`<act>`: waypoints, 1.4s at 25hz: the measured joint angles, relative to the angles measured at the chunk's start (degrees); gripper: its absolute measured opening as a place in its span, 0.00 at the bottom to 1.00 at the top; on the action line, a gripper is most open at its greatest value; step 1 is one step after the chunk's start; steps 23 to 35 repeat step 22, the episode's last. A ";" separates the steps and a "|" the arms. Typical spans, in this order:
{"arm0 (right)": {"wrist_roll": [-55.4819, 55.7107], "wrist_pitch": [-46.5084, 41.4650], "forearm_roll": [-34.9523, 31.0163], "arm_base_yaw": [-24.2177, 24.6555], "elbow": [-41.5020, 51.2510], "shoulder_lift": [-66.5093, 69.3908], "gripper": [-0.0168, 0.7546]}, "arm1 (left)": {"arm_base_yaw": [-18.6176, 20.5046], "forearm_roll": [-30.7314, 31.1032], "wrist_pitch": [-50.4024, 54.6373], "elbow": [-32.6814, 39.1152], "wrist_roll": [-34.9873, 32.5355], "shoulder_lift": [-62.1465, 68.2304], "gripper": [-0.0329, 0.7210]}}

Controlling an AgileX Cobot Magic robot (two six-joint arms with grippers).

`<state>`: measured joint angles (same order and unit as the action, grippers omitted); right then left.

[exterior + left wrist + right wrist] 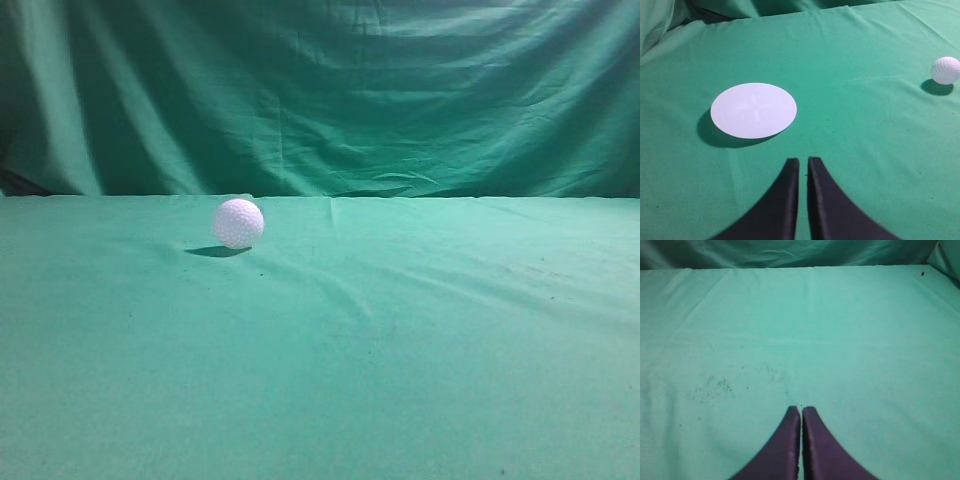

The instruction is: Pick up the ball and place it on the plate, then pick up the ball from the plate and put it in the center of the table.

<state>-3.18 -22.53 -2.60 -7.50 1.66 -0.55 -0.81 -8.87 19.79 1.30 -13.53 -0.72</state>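
Observation:
The ball point(238, 222) is a small white dimpled sphere resting on the green table point(400, 340), left of middle in the exterior view. It also shows at the far right of the left wrist view point(945, 70). The plate point(753, 110) is a flat white oval disc on the cloth, seen only in the left wrist view, left of and beyond my left gripper point(803, 161). The left gripper is shut and empty, well short of both. My right gripper point(801, 409) is shut and empty over bare cloth. Neither gripper shows in the exterior view.
A folded green curtain point(320, 90) hangs behind the table's far edge. Dark specks point(715, 386) mark the cloth left of the right gripper. The cloth has shallow wrinkles.

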 joint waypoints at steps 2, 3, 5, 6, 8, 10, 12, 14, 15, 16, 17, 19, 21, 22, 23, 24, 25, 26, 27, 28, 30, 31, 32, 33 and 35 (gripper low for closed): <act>0.00 0.00 0.00 0.00 0.00 0.00 0.02 | 0.00 0.87 0.00 0.00 0.82 0.00 0.04; 0.00 0.00 0.00 0.00 0.00 0.00 0.02 | 0.00 1.28 0.00 0.00 1.66 0.00 0.04; 0.00 0.00 0.00 0.00 0.00 0.00 0.02 | 0.00 2.45 0.00 0.00 3.27 0.00 0.04; 0.00 0.00 0.00 0.00 0.00 0.00 0.02 | 0.00 2.82 0.00 0.00 3.84 0.00 0.04; 0.00 0.00 0.00 0.00 0.00 0.00 0.02 | 0.00 3.37 0.00 0.00 4.27 0.00 0.04; 0.00 0.00 0.00 0.00 0.00 0.00 0.02 | 0.00 3.58 0.00 0.00 4.38 0.00 0.04; 0.00 0.00 0.00 0.00 0.00 0.00 0.02 | 0.00 3.67 0.00 0.00 4.38 0.00 0.04; 0.00 0.00 0.00 0.00 0.00 0.00 0.02 | 0.00 3.67 0.10 0.00 4.38 0.00 0.04; 0.00 0.00 0.00 0.00 0.00 0.00 0.02 | 0.00 3.67 0.10 0.00 4.38 0.00 0.04; 0.00 0.00 0.00 0.00 0.00 0.00 0.02 | 0.00 3.67 0.10 0.00 4.38 0.00 0.04; 0.00 0.00 0.00 0.00 0.00 0.00 0.02 | 0.00 3.67 0.10 0.00 4.38 0.00 0.04; 0.00 0.00 0.00 0.00 0.00 0.00 0.02 | 0.00 3.67 0.10 0.00 4.38 0.00 0.04; 0.00 0.00 0.00 0.00 0.00 0.00 0.02 | 0.00 3.67 0.10 0.00 4.38 0.00 0.04; 0.00 0.00 0.00 0.00 0.00 0.00 0.02 | 0.00 3.67 0.10 0.00 4.38 0.00 0.04; 0.00 0.00 0.00 0.00 0.00 0.00 0.02 | 0.00 3.67 0.10 0.00 4.38 0.00 0.04; 0.00 0.00 0.00 0.00 0.00 0.00 0.02 | 0.00 3.67 0.10 0.00 4.38 0.00 0.04; 0.00 0.00 0.00 0.00 0.00 0.00 0.02 | 0.00 3.67 0.10 0.00 4.38 0.00 0.04; 0.00 0.00 0.00 0.00 0.00 0.00 0.02 | 0.00 3.67 0.10 0.00 4.38 0.00 0.04; 0.00 0.00 0.00 0.00 0.00 0.00 0.02 | 0.00 3.67 0.10 0.00 4.38 0.00 0.04; 0.00 0.00 0.00 0.00 0.00 0.00 0.02 | 0.00 3.67 0.10 0.00 4.38 0.00 0.04; 0.00 0.00 0.00 0.00 0.00 0.00 0.02 | 0.00 3.67 0.10 0.00 4.38 0.00 0.04; 0.00 0.00 0.00 0.00 0.00 0.00 0.02 | 0.00 3.67 0.10 0.00 4.38 0.00 0.04; 0.00 0.00 0.00 0.00 0.00 0.00 0.02 | 0.00 3.67 0.10 0.00 4.38 0.00 0.04; 0.00 0.00 0.00 0.00 0.00 0.00 0.02 | 0.00 3.67 0.10 0.00 4.38 0.00 0.04; 0.00 0.00 0.00 0.00 0.00 0.00 0.02 | 0.00 3.67 0.10 0.00 4.38 0.00 0.04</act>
